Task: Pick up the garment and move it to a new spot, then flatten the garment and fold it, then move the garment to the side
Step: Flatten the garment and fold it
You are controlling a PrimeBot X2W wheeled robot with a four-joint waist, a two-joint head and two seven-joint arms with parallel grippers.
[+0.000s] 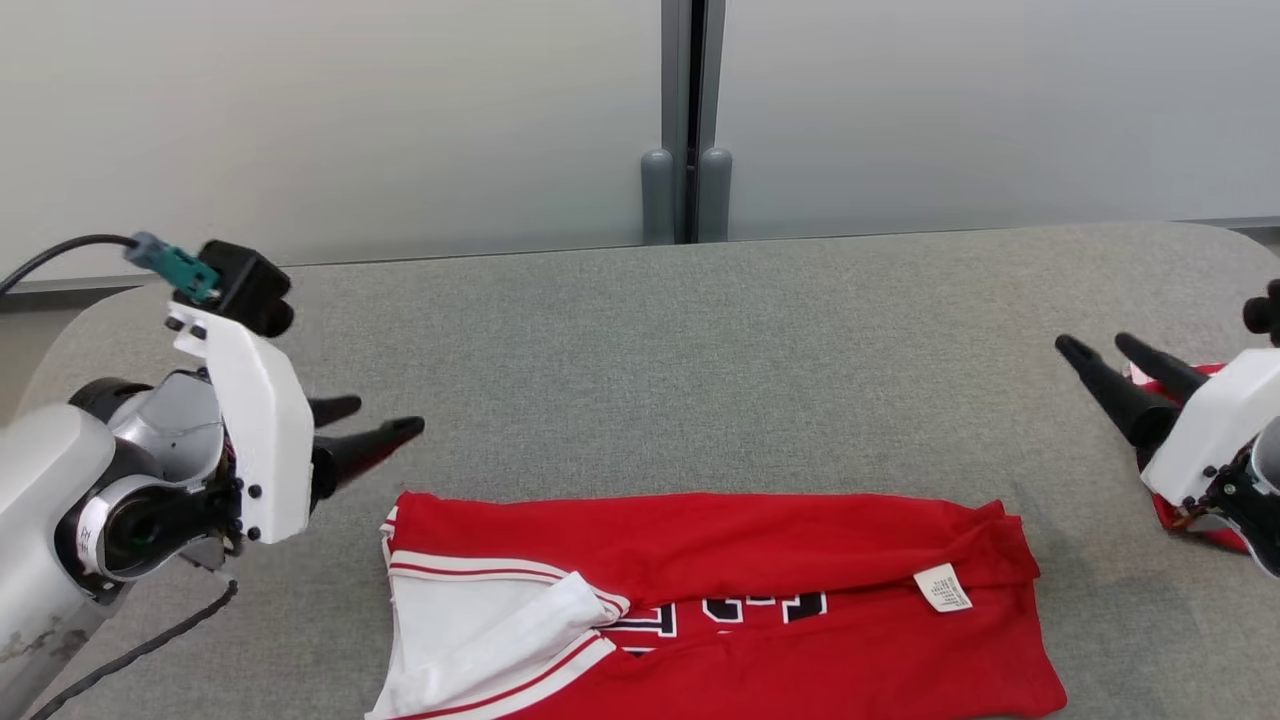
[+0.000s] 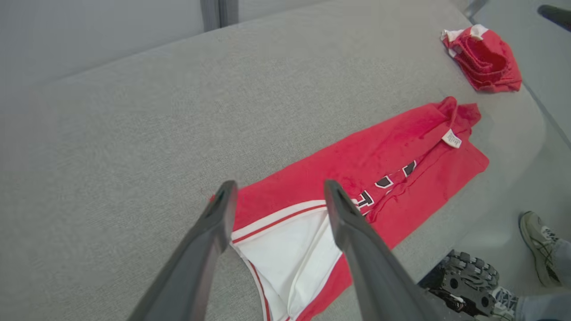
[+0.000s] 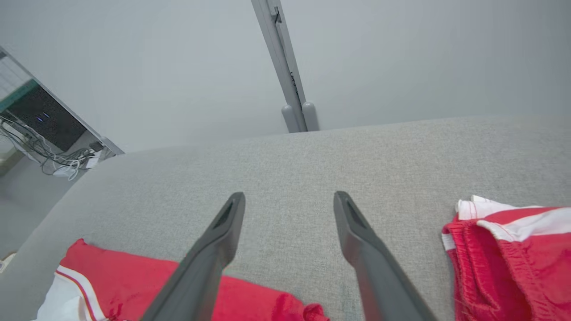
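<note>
Garment (image 1: pixel 720 560): red jersey, white trim, white tag (image 1: pixel 942 587), folded into long band. Lies flat on grey table (image 1: pixel 700 350) near front edge, between 2 grippers. Left gripper (image 1: pixel 382 416) and right gripper (image 1: pixel 1095 343): fingers spread wide, holding nothing. Black lettering partly under fold, unreadable. Garment's near edge cut off in head view.

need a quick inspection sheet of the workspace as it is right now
surface: grey fabric-covered table
job's things: red jersey folded lengthwise at the near edge, label showing
clutter: bunched red garment on the table's right
grippers: left gripper open, empty, near the jersey's white end; right gripper open, empty
cables: black cable to the left wrist camera
surroundings: frosted wall panels behind; a person's shoe on the floor
</note>
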